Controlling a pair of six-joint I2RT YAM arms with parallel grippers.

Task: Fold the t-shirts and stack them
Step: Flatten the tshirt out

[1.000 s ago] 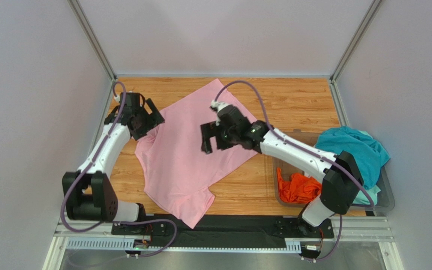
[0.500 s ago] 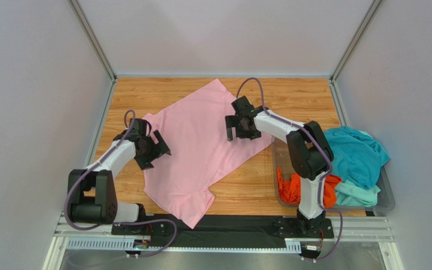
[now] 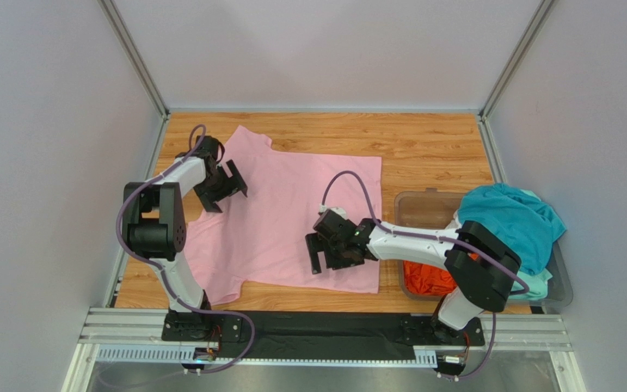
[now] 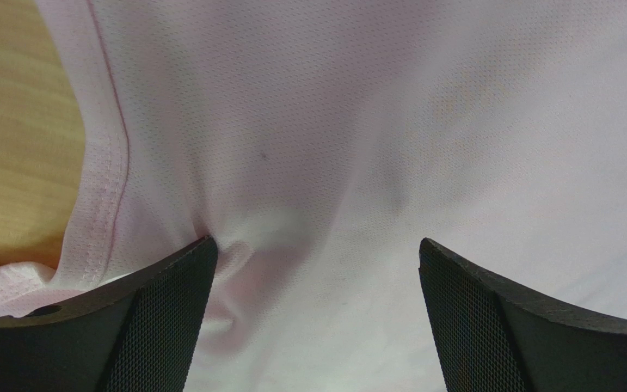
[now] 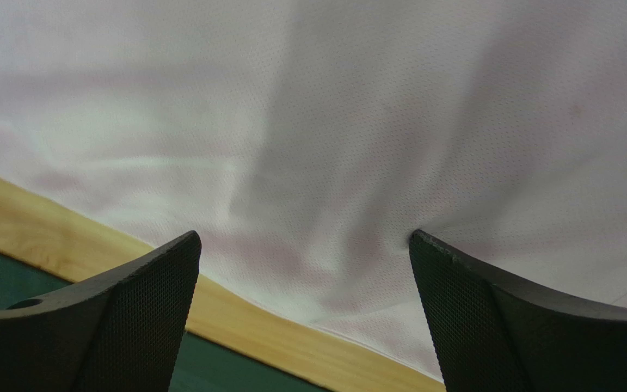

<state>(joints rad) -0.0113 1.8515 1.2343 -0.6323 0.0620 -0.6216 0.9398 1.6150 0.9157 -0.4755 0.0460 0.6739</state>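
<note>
Now pink t-shirt [image 3: 292, 212] lies flat on bench [image 3: 431, 147], left of clear bin [image 3: 423, 196] with teal t-shirt [image 3: 509, 220] and orange t-shirt [image 3: 427, 278]. Left fingers [image 4: 153, 327] spread over shirt side far from bin; right fingers [image 5: 129, 327] spread nearer bin.

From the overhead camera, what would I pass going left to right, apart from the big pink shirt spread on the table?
left gripper → right gripper → orange t-shirt → teal t-shirt
</note>
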